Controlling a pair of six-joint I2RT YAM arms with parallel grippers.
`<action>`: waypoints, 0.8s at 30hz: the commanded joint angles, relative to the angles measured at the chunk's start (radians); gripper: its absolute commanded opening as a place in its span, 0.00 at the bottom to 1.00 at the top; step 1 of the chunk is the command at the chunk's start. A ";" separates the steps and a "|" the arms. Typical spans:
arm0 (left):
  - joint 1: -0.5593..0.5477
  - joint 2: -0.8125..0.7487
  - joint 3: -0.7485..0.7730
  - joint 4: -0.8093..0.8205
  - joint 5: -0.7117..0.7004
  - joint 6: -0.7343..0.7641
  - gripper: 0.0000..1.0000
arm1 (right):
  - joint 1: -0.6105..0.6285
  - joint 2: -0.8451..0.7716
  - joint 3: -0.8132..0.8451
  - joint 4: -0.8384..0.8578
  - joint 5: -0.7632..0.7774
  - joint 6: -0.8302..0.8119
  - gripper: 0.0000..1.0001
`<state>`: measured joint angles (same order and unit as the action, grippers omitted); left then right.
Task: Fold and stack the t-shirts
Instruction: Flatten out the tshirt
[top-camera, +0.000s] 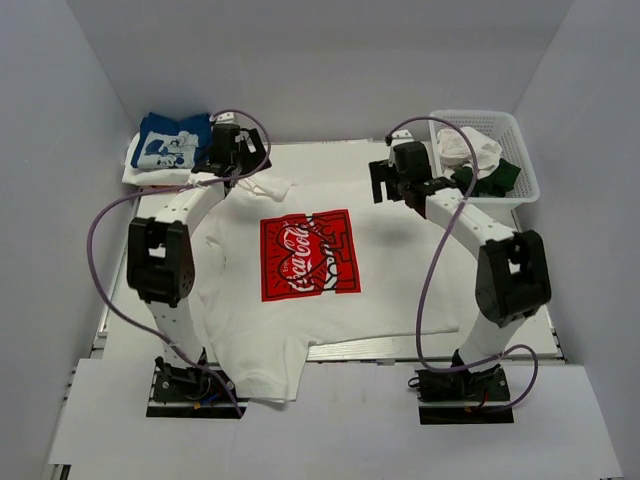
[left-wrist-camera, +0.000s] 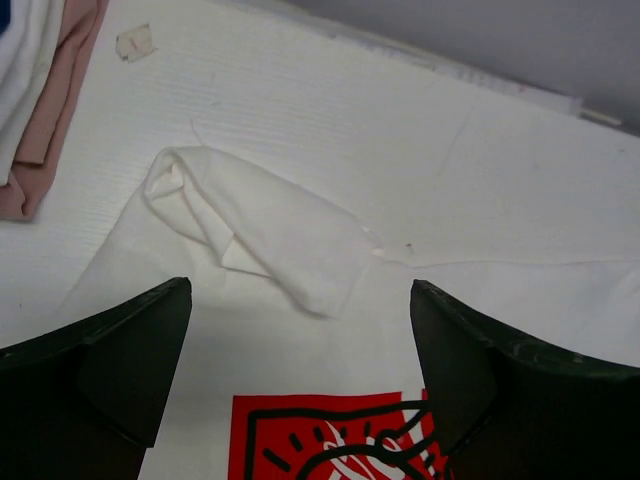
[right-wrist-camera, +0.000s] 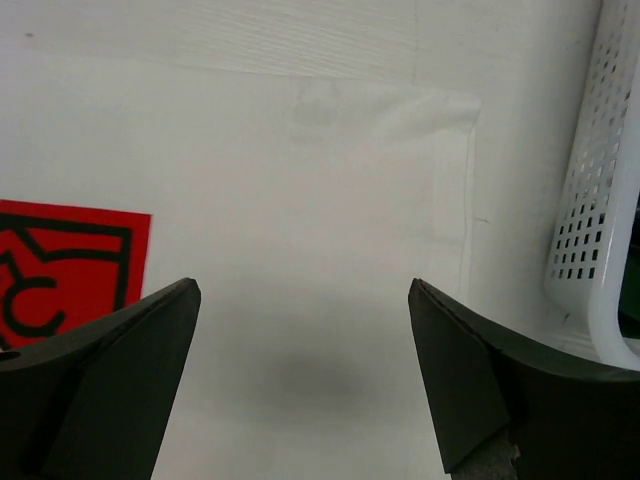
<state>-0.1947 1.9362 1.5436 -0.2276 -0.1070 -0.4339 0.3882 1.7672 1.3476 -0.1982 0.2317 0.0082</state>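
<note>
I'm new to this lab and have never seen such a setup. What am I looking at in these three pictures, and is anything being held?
Two robot arms are bolted at the table's near edge. The wide picture comes from a camera above and behind them; the other two come from cameras on each wrist, looking past dark fingers. A white t-shirt with a red print lies spread on the table. Folded shirts are stacked far left; a white basket with more clothes sits far right. The left gripper and right gripper are both open, holding nothing.
</note>
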 joint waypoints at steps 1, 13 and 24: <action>-0.002 -0.103 -0.059 0.073 0.053 0.006 1.00 | 0.003 -0.080 -0.088 0.065 -0.093 0.074 0.90; -0.011 0.052 -0.083 0.096 0.230 -0.046 1.00 | 0.006 -0.143 -0.392 0.261 -0.370 0.228 0.90; -0.011 0.191 -0.044 0.164 0.204 -0.124 1.00 | 0.003 -0.022 -0.361 0.203 -0.336 0.196 0.90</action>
<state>-0.2005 2.1231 1.4616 -0.1150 0.0959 -0.5312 0.3931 1.7409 0.9600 -0.0181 -0.0978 0.2089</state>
